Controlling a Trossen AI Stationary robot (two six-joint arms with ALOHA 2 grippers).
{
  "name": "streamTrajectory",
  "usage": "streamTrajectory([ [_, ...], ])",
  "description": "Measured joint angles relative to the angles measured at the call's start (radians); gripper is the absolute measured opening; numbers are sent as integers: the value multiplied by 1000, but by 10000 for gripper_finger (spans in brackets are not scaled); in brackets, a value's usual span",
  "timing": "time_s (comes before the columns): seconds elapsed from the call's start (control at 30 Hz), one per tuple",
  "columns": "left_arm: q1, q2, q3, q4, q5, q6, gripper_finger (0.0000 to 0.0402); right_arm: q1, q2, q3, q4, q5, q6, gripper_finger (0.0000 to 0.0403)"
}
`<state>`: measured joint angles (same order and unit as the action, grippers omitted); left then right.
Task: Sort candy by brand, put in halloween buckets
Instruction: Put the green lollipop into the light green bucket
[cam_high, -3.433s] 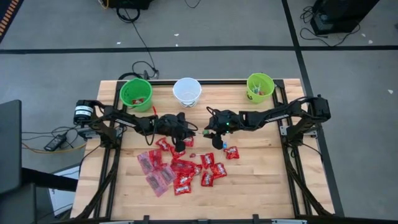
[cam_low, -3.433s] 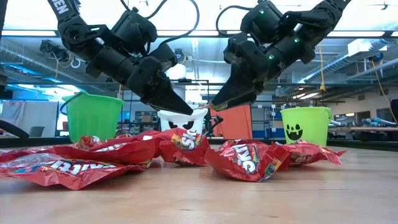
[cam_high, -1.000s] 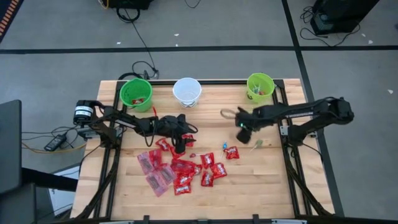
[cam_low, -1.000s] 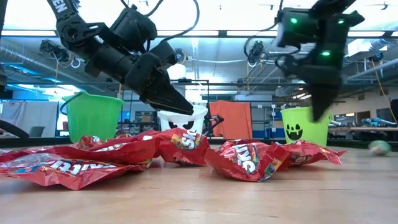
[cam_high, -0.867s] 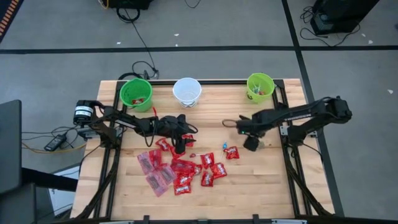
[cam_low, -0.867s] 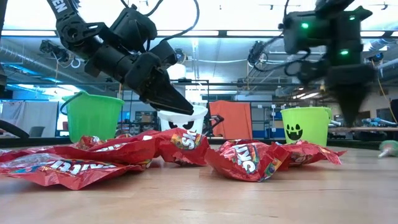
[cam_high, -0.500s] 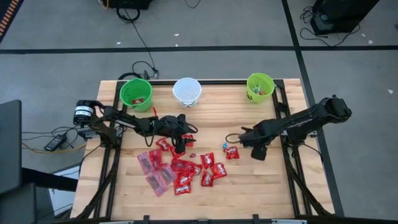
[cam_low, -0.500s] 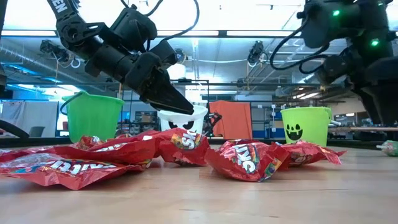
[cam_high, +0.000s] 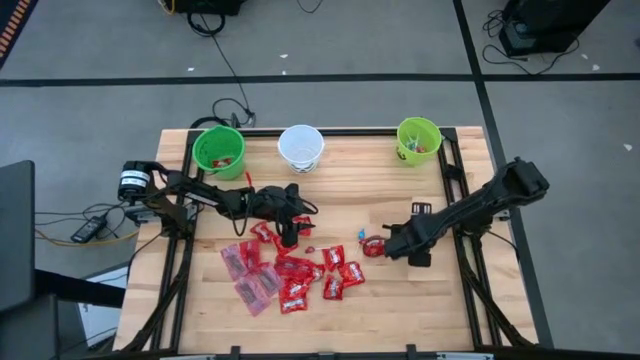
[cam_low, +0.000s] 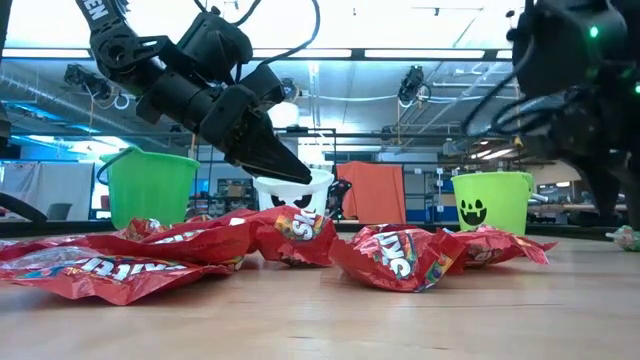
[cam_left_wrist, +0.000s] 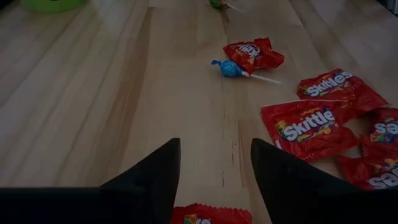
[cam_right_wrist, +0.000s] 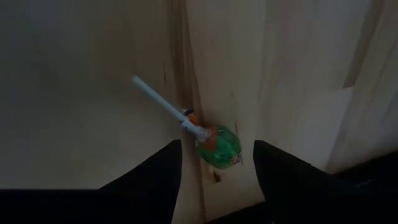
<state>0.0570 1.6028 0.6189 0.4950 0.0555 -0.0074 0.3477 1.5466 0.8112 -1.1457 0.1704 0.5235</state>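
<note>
Right gripper (cam_right_wrist: 214, 163) swung down over green lollipop (cam_right_wrist: 219, 146), fingers apart; left gripper (cam_left_wrist: 214, 163) unmoved, fingers apart.

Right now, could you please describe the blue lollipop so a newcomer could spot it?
On the wooden table, find the pile of red packets and go to its right edge. Beside a lone red packet there lies the blue lollipop: a blue ball on a white stick, not a flat red packet.

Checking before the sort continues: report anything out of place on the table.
A green lollipop lies alone on the table, right of the red packets, apart from the pile. The right end effector hangs open over it.
</note>
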Motion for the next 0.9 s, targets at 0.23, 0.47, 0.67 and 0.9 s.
streamTrajectory([
  [0.23, 0, 0, 0, -18, 0, 0, 202, 0, 119, 0, -3, -32, 7, 238],
  [0.47, 0, 0, 0, -21, 0, 0, 202, 0, 211, 7, -11, -45, 10, 236],
  [0.67, 0, 0, 0, -15, 0, 0, 202, 1, 205, 3, -4, -40, 48, 167],
  [0.9, 0, 0, 0, -16, 0, 0, 202, -1, 140, -3, 10, 8, 112, 99],
])
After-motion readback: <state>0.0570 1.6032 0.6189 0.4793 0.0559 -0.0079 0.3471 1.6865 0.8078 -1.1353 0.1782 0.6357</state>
